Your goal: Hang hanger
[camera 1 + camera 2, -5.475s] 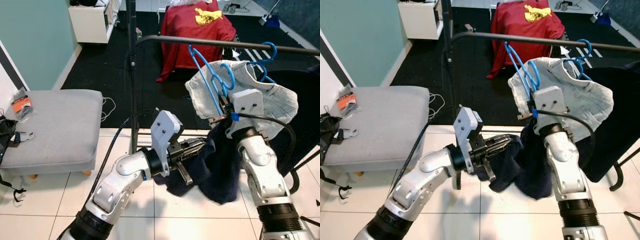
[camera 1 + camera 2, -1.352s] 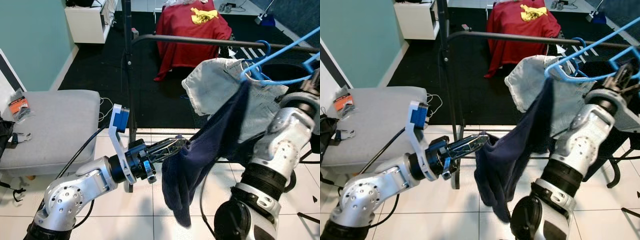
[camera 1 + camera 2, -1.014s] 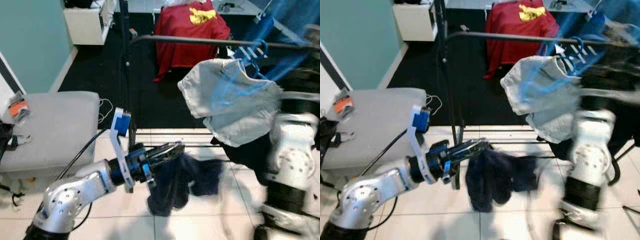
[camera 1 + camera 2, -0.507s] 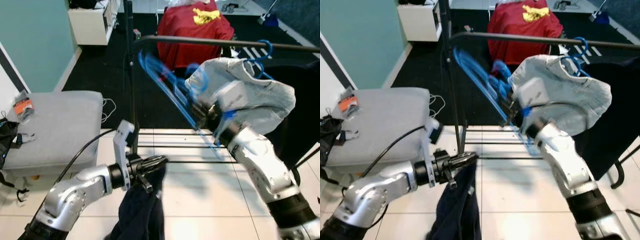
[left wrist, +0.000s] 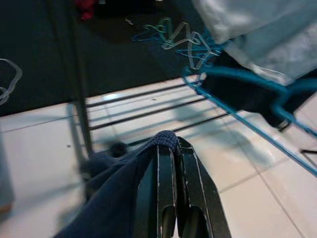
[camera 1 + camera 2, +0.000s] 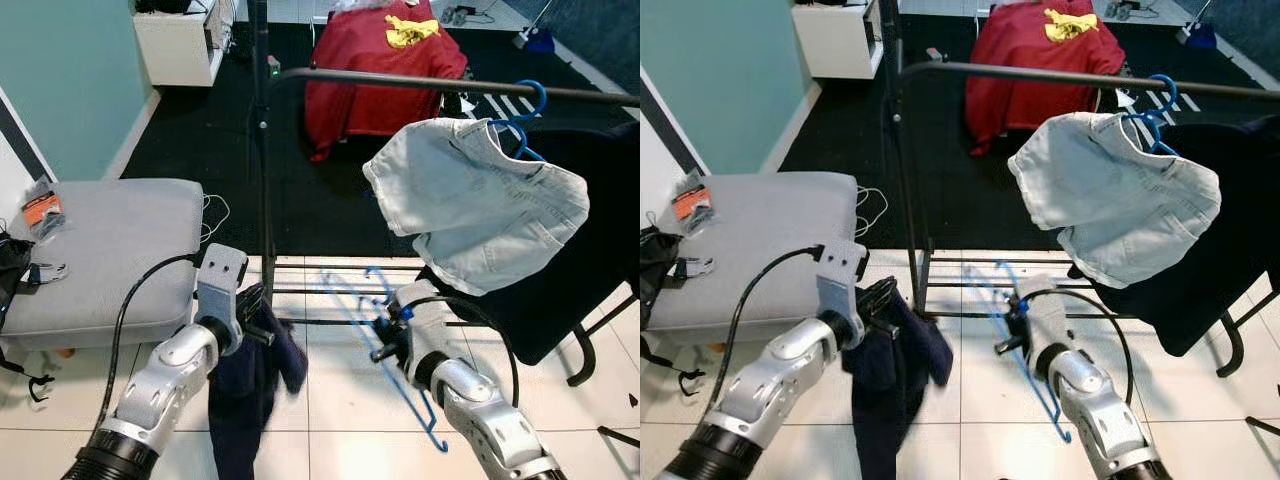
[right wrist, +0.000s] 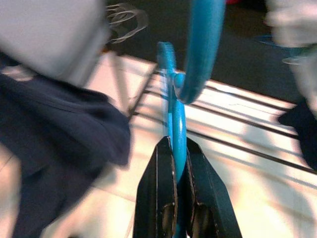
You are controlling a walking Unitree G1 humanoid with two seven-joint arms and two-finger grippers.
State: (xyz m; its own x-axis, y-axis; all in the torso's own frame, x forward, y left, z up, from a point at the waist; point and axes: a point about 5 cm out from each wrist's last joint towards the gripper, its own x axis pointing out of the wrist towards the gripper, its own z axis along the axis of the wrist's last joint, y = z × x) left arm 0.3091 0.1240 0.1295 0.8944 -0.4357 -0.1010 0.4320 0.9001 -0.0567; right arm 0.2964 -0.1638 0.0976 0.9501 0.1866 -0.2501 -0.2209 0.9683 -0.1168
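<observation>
Low over the tiles, the right gripper (image 7: 177,148) pinches the blue hanger (image 6: 385,345), which slants down before the rack's base bars, off the black rail (image 6: 450,87). Beside it, the left gripper (image 5: 171,151) is clamped on a dark navy garment (image 6: 245,395) that droops toward the floor. Pale denim shorts (image 6: 480,200) hang from the rail on another hanger; a grey ottoman (image 6: 100,250) sits further left.

Both silver arms are held low and bent inward. The left pincer (image 5: 167,148), at about 8 o'clock, is clamped tight; the right pincer (image 7: 176,148), at 5 o'clock, is likewise closed.
</observation>
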